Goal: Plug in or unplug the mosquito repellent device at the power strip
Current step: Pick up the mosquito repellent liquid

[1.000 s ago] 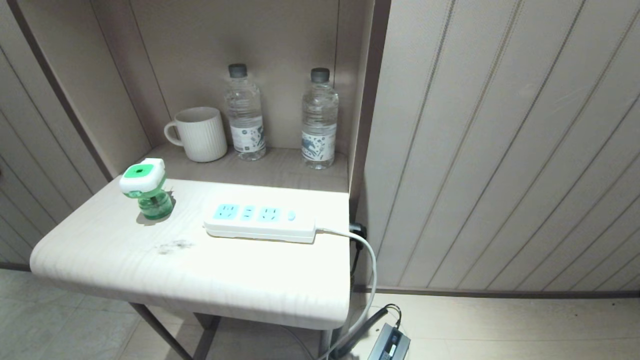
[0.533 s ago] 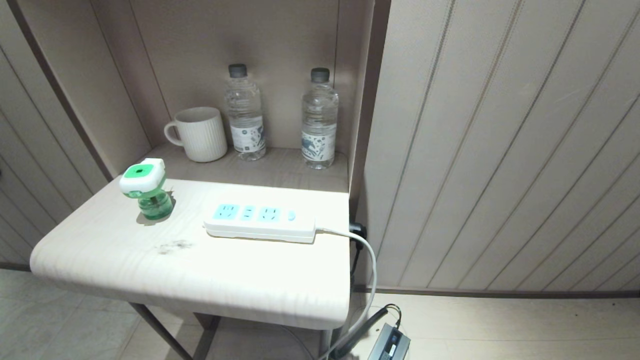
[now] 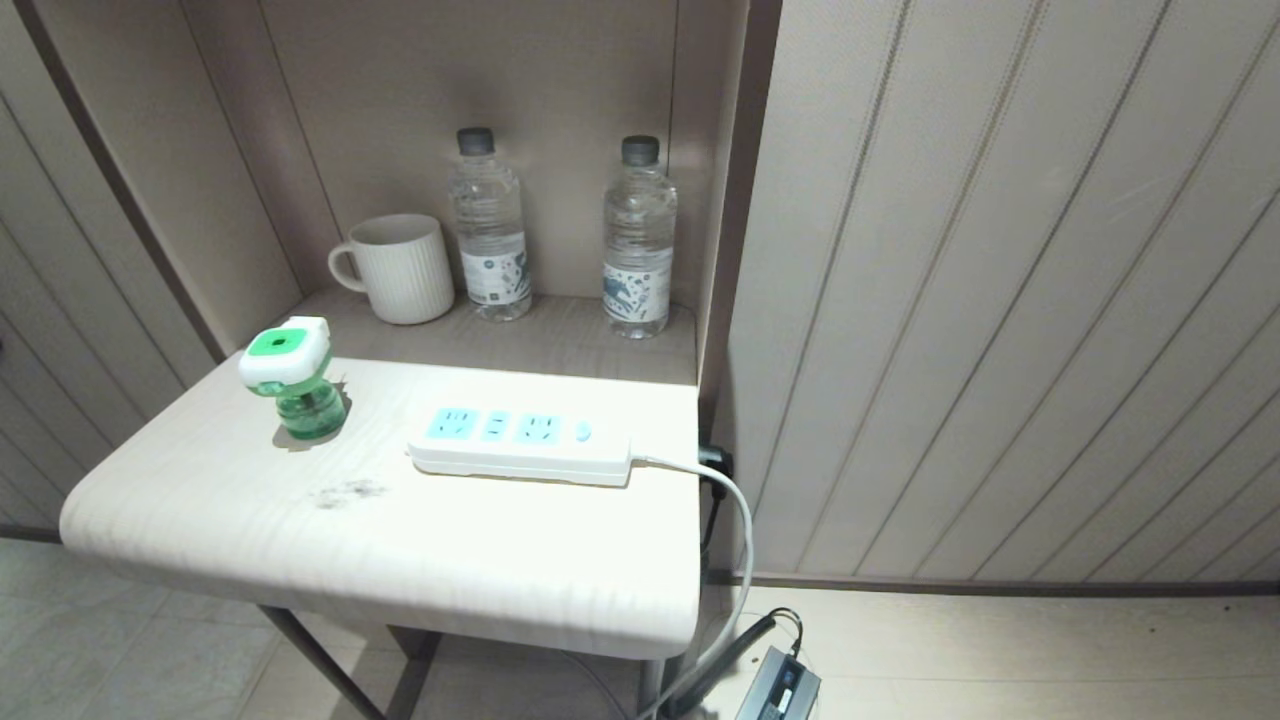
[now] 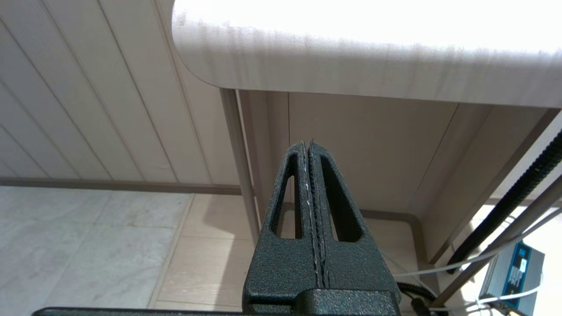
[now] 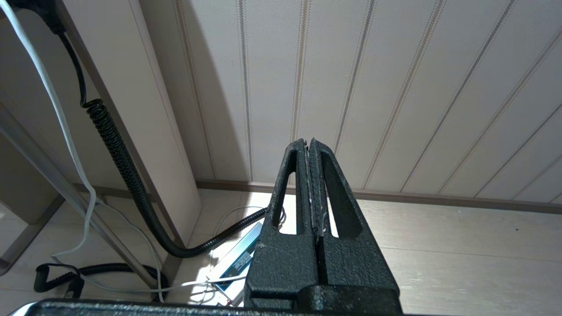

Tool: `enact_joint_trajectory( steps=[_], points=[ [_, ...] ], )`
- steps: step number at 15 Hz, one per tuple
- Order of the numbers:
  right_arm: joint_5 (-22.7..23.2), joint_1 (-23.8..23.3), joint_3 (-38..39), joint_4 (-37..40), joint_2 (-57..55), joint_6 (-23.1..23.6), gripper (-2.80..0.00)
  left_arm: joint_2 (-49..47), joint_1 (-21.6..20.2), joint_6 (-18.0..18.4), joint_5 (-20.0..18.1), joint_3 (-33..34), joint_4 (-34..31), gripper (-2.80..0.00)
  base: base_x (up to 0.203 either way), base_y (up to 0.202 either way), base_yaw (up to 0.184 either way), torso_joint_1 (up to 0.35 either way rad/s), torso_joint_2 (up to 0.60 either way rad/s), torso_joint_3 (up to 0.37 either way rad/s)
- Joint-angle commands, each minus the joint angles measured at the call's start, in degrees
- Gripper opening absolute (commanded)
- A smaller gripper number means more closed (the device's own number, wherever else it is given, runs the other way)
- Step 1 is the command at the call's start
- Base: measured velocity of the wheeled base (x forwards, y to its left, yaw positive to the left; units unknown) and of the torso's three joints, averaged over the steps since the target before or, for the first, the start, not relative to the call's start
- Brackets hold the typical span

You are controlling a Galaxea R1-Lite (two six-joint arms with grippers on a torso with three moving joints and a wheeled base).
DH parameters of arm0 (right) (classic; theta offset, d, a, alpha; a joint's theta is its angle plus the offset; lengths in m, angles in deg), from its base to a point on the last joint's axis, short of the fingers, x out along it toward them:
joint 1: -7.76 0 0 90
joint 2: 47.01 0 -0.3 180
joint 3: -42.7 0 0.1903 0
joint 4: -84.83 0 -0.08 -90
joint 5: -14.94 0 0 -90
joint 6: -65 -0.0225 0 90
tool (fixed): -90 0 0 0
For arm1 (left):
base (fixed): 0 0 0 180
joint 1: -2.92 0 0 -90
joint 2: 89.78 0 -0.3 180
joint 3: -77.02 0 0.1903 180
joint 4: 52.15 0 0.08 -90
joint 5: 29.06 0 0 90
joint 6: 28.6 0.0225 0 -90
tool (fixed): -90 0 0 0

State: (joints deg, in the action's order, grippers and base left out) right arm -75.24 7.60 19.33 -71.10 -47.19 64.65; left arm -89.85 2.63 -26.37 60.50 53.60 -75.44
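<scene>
The device (image 3: 292, 378) stands upright on the surface (image 3: 420, 560), unplugged, at nine o'clock of the strip (image 3: 520, 443) and apart from it. Left tool (image 4: 309, 147) sits below the surface edge, fingers pressed together, empty; right tool (image 5: 309, 145) hangs low by the wall, likewise closed and empty.

Table (image 3: 420, 560): pale wood-grain laminate, matt, smudged dark patch at about 8 o'clock from the power strip (image 3: 520, 443).
Power strip: smooth white plastic, slightly glossy, pale blue socket faces; cord (image 3: 735, 510) smooth white sheath.
Mosquito repellent device (image 3: 290, 375): translucent green plastic bottle, glossy; head opaque white and green plastic.
Mug (image 3: 400, 267): ribbed, matt off-white, ceramic-looking.
Two water bottles (image 3: 488, 225): clear ridged plastic, paper-like labels, grey caps.
Wall panels (image 3: 1000, 300): grooved, matt beige.
Left gripper (image 4: 309, 147) and right gripper (image 5: 309, 145): black, coarse pebbled finish, ridged inner pads pressed together.
Corrugated black conduit (image 5: 118, 153): ribbed plastic.
</scene>
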Motion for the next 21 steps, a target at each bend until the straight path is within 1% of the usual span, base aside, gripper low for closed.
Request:
enact_joint_trajectory(
  steps=[1, 2, 3, 13, 15, 16, 18, 20, 21],
  points=[
    [0.01, -0.02, 0.00, 0.00, 0.01, 0.00, -2.80, -0.01, 0.03, -0.03, 0.01, 0.05, 0.01, -2.80, 0.000, 0.000, 0.000, 0.000, 0.00, 0.000],
    [0.01, -0.02, 0.00, 0.00, 0.01, 0.00, -2.80, -0.01, 0.03, -1.54, 0.12, 0.05, 0.14, -2.80, 0.000, 0.000, 0.000, 0.000, 0.00, 0.000],
    [0.01, 0.03, 0.00, 0.00, 0.01, 0.00, -2.80, -0.01, 0.03, -1.87, 0.18, 0.05, 0.18, -2.80, 0.000, 0.000, 0.000, 0.000, 0.00, 0.000],
    [0.01, -0.02, 0.00, 0.00, 0.01, 0.00, -2.80, 0.07, 0.03, -1.54, 0.09, -0.04, 0.30, -2.80, 0.000, 0.000, 0.000, 0.000, 0.00, 0.000],
    [0.01, 0.07, 0.00, 0.00, 0.01, 0.00, -2.80, -0.19, 0.03, -1.50, -0.09, -1.68, 0.01, -2.80, 0.000, 0.000, 0.000, 0.000, 0.00, 0.000],
    [0.01, -0.02, 0.00, 0.00, 0.01, 0.00, -2.80, -0.79, 0.02, -1.54, -0.22, -5.03, -1.14, -2.80, 0.000, 0.000, 0.000, 0.000, 0.00, 0.000],
    [0.01, 0.04, 0.00, 0.00, 0.01, 0.00, -2.80, -4.54, -0.02, -1.45, -0.46, -16.24, -4.50, -2.80, 0.000, 0.000, 0.000, 0.000, 0.00, 0.000],
    [0.01, -0.02, 0.00, 0.00, 0.01, 0.00, -2.80, -12.90, -0.09, -1.30, -0.50, -25.41, -6.20, -2.80, 0.000, 0.000, 0.000, 0.000, 0.00, 0.000],
    [0.01, -0.01, 0.00, 0.00, 0.01, 0.00, -2.80, -16.87, -0.11, -1.23, -0.50, -28.78, -6.37, -2.80, 0.000, 0.000, 0.000, 0.000, 0.00, 0.000]
  ],
)
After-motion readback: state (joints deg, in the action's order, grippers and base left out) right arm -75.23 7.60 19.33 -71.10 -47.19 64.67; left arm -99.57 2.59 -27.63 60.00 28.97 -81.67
